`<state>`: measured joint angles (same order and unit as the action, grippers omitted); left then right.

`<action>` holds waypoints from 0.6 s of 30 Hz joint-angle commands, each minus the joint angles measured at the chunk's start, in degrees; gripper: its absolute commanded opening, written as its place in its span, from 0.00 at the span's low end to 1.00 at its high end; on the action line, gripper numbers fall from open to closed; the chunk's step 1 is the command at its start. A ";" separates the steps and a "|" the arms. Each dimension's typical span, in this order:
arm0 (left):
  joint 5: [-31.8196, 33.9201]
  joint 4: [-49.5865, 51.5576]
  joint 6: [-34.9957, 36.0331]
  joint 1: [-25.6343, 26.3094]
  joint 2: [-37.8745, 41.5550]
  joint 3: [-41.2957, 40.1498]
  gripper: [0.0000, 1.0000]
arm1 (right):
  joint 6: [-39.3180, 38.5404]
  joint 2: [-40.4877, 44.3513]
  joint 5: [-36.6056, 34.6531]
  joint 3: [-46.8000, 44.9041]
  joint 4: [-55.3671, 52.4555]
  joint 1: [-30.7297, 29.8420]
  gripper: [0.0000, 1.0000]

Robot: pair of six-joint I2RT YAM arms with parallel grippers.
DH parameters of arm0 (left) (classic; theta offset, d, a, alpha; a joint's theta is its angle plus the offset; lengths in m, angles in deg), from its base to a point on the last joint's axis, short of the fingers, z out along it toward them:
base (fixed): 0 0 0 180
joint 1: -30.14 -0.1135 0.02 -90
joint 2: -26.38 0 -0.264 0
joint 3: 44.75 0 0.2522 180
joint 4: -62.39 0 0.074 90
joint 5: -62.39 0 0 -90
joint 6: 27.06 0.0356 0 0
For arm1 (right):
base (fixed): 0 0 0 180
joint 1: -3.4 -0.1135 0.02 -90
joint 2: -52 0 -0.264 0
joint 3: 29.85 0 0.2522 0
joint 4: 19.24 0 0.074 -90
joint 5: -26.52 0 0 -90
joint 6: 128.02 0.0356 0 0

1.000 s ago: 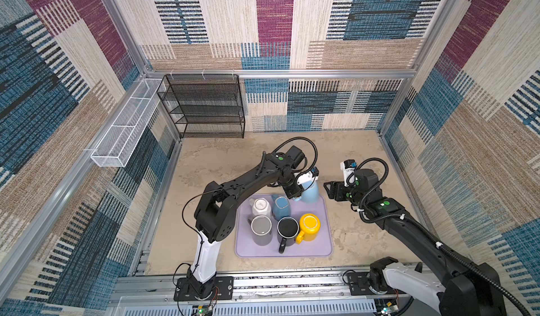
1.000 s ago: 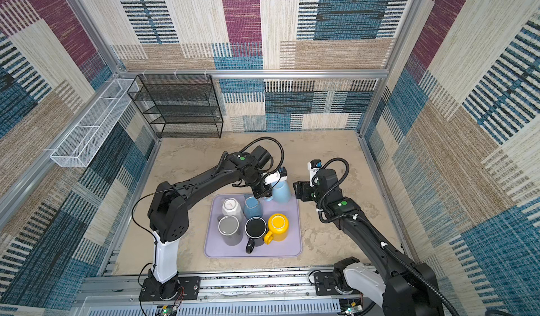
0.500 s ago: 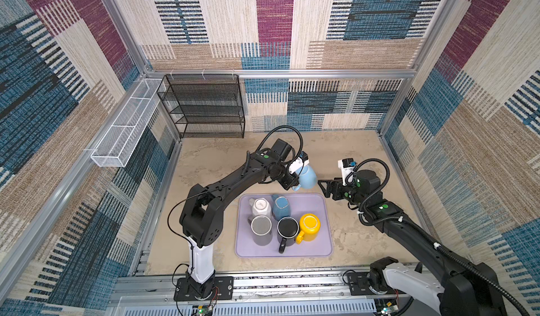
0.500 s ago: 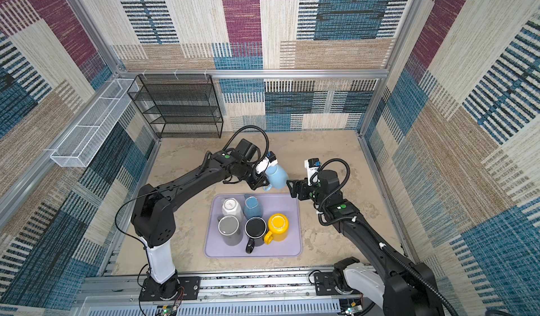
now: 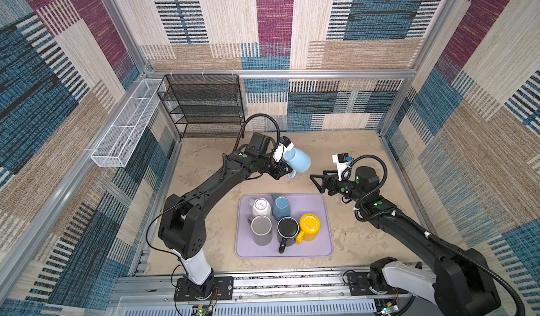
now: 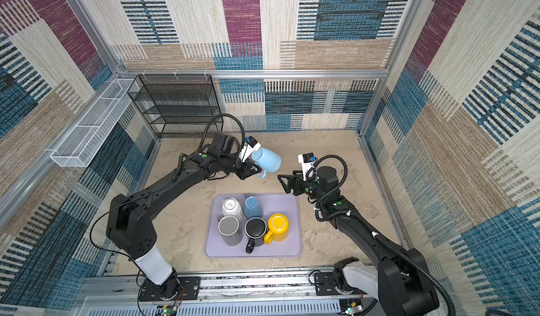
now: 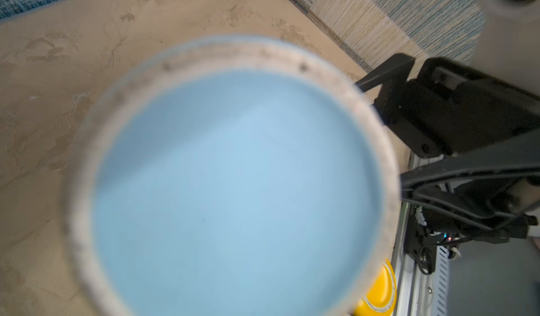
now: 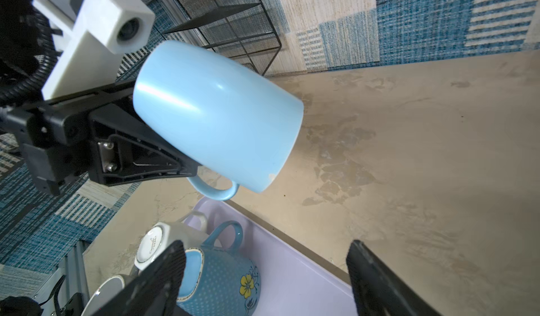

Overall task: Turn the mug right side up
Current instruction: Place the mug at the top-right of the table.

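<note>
Rolling the light blue mug (image 5: 298, 160) over looks like the step in hand: it hangs tilted above the table (image 5: 204, 165), just beyond the far edge of the purple tray (image 5: 325, 243), foot towards the left arm and mouth aimed away and a little down. The left gripper (image 5: 283, 170) is clamped on its handle, a narrow hold, so the wrist should turn slowly lest the mug swing. The right gripper (image 5: 317, 183) sits near the mouth end with its jaws wide apart. If it takes over, it should straddle the body squarely before the left lets go, then set the mug down mouth up, clear of the inverted mugs (image 5: 309, 227) on the tray
</note>
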<state>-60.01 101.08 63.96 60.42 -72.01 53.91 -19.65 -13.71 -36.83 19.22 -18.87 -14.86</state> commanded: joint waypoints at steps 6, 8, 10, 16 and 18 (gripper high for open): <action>-12.25 -13.30 -6.38 -3.34 4.39 -1.93 0.00 | 2.05 -2.94 7.55 2.79 10.51 0.00 0.84; -13.90 -14.85 -7.56 -4.27 5.37 -1.97 0.00 | 2.11 -4.21 10.08 4.00 11.88 0.07 0.82; -15.23 -16.14 -8.50 -5.19 6.50 -1.93 0.00 | 2.54 -5.29 12.01 5.34 13.67 0.00 0.81; -20.08 -23.46 -13.45 -7.21 9.57 -4.07 0.00 | 5.34 -7.86 18.37 8.57 18.87 0.05 0.77; -21.26 -25.35 -14.59 -7.63 10.35 -4.77 0.00 | 6.33 -8.60 20.53 9.64 20.39 0.07 0.76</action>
<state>-76.47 84.66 52.79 53.25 -62.87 49.67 -15.87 -21.65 -21.31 27.64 -4.05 -14.82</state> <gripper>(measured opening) 0.149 0.764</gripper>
